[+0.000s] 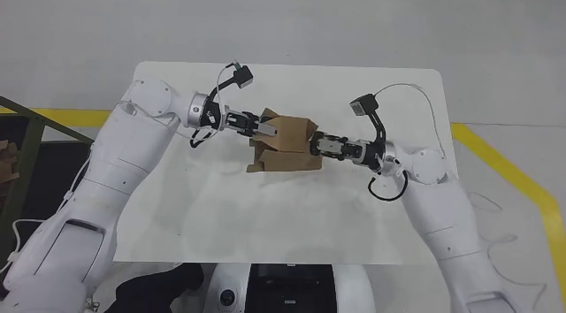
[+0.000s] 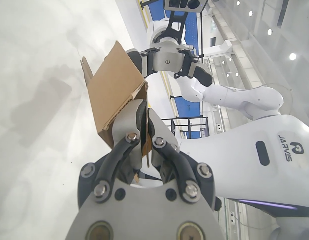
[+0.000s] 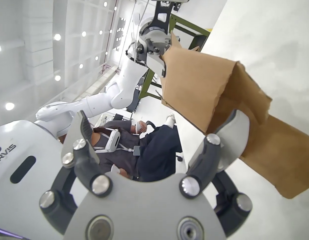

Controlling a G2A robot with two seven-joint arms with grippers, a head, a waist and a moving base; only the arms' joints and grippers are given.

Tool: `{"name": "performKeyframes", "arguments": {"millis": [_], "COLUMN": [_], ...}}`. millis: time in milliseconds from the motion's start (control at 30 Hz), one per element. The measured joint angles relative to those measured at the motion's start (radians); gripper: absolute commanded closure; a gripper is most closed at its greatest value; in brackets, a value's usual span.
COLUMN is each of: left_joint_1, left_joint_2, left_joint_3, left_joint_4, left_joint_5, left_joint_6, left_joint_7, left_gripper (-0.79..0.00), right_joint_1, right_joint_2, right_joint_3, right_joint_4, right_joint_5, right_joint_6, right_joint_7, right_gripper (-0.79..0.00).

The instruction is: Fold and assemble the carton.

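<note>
The left claw [image 2: 144, 116] is closed tight on a thin edge panel of the carton [image 2: 114, 88], with the cardboard pinched between its two fingers. In the top view this claw [image 1: 261, 125] grips a raised flap at the carton's [image 1: 287, 141] far left corner.

The right claw [image 3: 159, 118] is spread wide and grips nothing. One finger [image 3: 234, 131] lies against the brown board at the carton's [image 3: 194, 81] open end, and the other finger [image 3: 82, 126] stands free in the air. From above, this claw [image 1: 317, 146] meets the carton's right side.

The carton is brown corrugated board, partly folded with flaps sticking out. It is about the middle of the table [image 1: 265, 216], a little toward the far half. Whether its underside rests on the surface or is just lifted, I cannot tell.

The table is plain white with rounded corners. It stands on a pale grey floor crossed by a yellow line [image 1: 495, 159] to the right. A dark green frame [image 3: 184, 29] stands off to the left. The wrist views show a white hall with rows of round ceiling lights [image 3: 57, 36].

The left arm rises from the near left and bends at the table's far left corner, and its forearm runs right to the carton. The right arm comes up from the near right and bends near the right edge, and its forearm points left. The two claws face each other across the carton.
</note>
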Motion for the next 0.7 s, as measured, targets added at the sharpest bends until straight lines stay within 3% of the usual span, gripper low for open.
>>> {"name": "performKeyframes", "arguments": {"millis": [400, 700], "left_joint_1": [0.001, -0.01], "left_joint_2": [0.002, 0.002], "left_joint_3": [0.015, 0.024], "left_joint_4": [-0.024, -0.006], "left_joint_5": [-0.035, 0.004], "left_joint_6": [0.01, -0.002], "left_joint_7": [-0.012, 0.005], "left_gripper": [0.0, 0.0], "right_joint_1": [0.074, 0.081], "right_joint_2": [-0.008, 0.006], "right_joint_3": [-0.095, -0.123], "right_joint_4": [0.103, 0.087], "right_joint_5": [0.145, 0.226], "right_joint_6": [0.001, -0.006], "right_joint_7": [0.039, 0.032], "right_gripper": [-0.785, -0.785]}}
